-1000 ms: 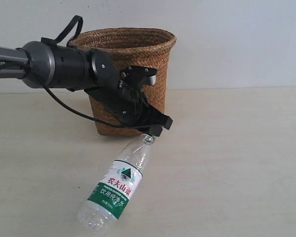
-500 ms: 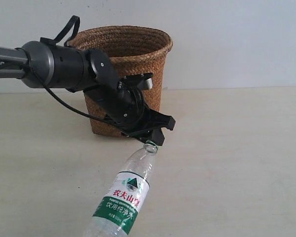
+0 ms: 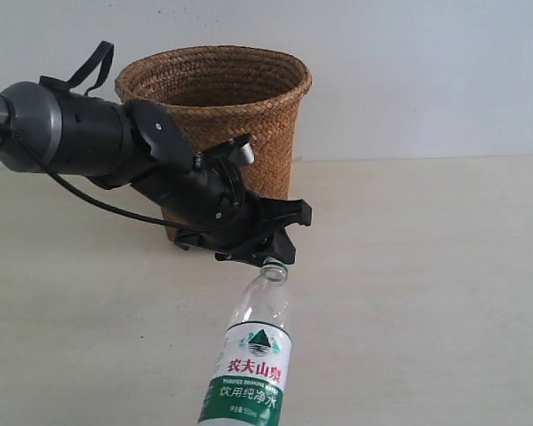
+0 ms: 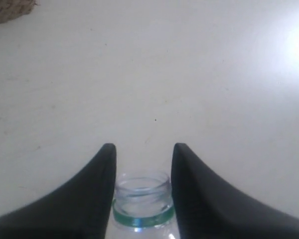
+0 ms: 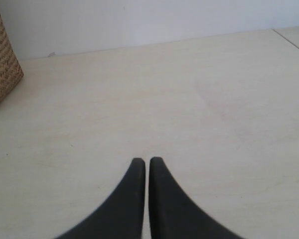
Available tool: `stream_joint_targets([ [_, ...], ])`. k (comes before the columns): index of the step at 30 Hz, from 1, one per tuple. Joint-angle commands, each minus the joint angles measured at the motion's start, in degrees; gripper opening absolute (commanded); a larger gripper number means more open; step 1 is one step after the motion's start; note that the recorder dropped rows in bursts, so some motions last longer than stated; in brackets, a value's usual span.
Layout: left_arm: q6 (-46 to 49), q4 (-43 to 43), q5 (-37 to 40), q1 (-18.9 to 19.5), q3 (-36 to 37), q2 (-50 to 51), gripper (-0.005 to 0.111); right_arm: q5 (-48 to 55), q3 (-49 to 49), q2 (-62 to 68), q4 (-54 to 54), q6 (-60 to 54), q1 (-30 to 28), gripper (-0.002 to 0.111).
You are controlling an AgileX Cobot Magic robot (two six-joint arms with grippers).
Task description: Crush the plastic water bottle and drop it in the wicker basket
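Pale tabletop (image 3: pixel 426 266) meets a plain light wall (image 3: pixel 426 71) at the rear. Left gripper (image 3: pixel 268 251): the jaws stand apart by the width of a bottle neck and press against it on both sides, as the left wrist view shows (image 4: pixel 144 149). The held item is the plastic water bottle (image 3: pixel 253 355), uncapped, with a green ring below the open mouth (image 4: pixel 142 196). Its neck points up into the gripper, and its body slants down toward the near edge of the exterior view, which cuts off its base; whether the base touches the table cannot be told. The label is green and white with red characters.

The wicker basket (image 3: pixel 249 106) stands upright directly behind the left gripper, its open rim above the gripper and the arm crossing its front. A black cable (image 3: pixel 98 200) hangs under the arm. Table right of the bottle lies open.

Right gripper (image 5: pixel 148 162): jaws together, holding nothing, over bare tabletop (image 5: pixel 214 99), with the basket wall (image 5: pixel 0 59) well off to one side.
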Motion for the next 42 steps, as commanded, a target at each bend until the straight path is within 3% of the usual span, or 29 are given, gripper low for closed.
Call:
stream_joint_targets([
  [1,-2.8,-2.2,-5.1,-0.4,3.5,-2.4,0.004,0.0,0.0,-0.3,-0.2,0.0,-0.4,0.0],
  [8,-2.8,-11.5,-18.0,-0.4,12.1,-6.9,0.004,0.0,0.0,-0.3,-0.2,0.0,-0.4,0.0],
  [14,-3.4,-13.3,-24.2,-0.4,18.3,-11.6,0.004,0.0,0.0,-0.3,-0.2,0.0,-0.4,0.0],
  [21,-4.0,-25.4,-37.9,-0.4,27.5,-17.9,0.004,0.0,0.0,-0.3,-0.2,0.0,-0.4,0.0],
  [30,-16.1,-25.7,-52.1,-0.4,38.7,-25.0,0.004,0.0,0.0,-0.3,-0.2,0.0,-0.4,0.0],
  [35,-21.6,-25.7,-55.7,-0.4,43.2,-25.1,0.004,0.0,0.0,-0.3,-0.2,0.0,-0.4,0.0],
  [42,-22.3,-25.2,-57.9,-0.4,45.6,-25.1,0.004,0.0,0.0,-0.3,-0.2,0.0,-0.4,0.0],
])
